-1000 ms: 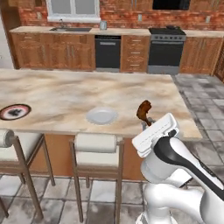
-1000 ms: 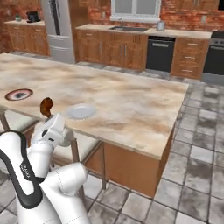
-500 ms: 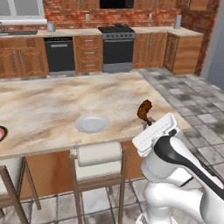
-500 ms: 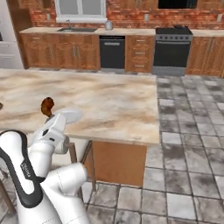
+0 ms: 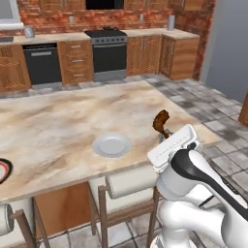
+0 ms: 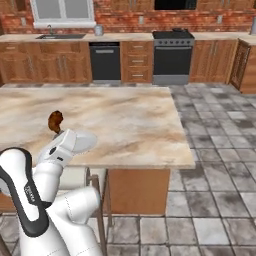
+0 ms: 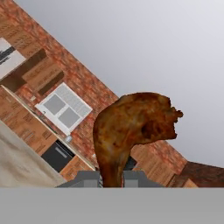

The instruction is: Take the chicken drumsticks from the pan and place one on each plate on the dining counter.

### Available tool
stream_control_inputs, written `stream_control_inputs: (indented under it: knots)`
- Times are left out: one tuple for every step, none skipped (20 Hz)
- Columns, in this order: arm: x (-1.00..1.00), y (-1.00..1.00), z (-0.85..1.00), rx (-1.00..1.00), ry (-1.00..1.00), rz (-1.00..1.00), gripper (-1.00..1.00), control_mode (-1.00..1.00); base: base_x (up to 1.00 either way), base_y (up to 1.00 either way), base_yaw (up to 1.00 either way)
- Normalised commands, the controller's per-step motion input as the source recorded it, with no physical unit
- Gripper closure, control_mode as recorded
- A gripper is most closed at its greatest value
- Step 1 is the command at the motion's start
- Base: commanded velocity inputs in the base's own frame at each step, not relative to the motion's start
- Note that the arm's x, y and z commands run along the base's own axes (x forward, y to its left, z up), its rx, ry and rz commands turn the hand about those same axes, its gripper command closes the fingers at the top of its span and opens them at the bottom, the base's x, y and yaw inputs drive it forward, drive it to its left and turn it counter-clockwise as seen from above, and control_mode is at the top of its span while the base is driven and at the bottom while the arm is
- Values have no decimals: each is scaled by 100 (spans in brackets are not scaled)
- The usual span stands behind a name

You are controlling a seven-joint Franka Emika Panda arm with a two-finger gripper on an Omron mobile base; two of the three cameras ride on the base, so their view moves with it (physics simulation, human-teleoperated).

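Carrying step, mid-transport: my gripper (image 5: 163,137), right of centre in the left base view, is clamped narrow on one of the chicken drumsticks (image 5: 161,121), which stands bulb-end up above my wrist and sits at centre frame in the hand view (image 7: 131,131). A pale plate (image 5: 112,145) lies at centre frame on the dining counter (image 5: 53,126), left of the drumstick; a red-rimmed plate (image 5: 2,169) shows at the left edge. The next move, I judge, calls for swinging the meat leftward over the pale plate, lowering, then releasing.
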Motion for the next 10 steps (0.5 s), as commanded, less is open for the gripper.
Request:
stream_control_inputs:
  knots:
    - [0, 0, 0, 0, 0, 0, 100, 100, 39, 38, -33]
    - [0, 0, 0, 0, 0, 0, 100, 100, 34, 33, -34]
    - [0, 0, 0, 0, 0, 0, 100, 100, 37, 33, -35]
    - [0, 0, 0, 0, 0, 0, 100, 100, 34, 44, -37]
    - [0, 0, 0, 0, 0, 0, 100, 100, 36, 46, -38]
    - [0, 0, 0, 0, 0, 0, 100, 100, 30, 44, -38]
    - [0, 0, 0, 0, 0, 0, 100, 100, 26, 39, -38]
    - [0, 0, 0, 0, 0, 0, 100, 100, 24, 40, -38]
    - [0, 0, 0, 0, 0, 0, 100, 100, 23, 42, -37]
    - [0, 0, 0, 0, 0, 0, 100, 100, 21, 40, -38]
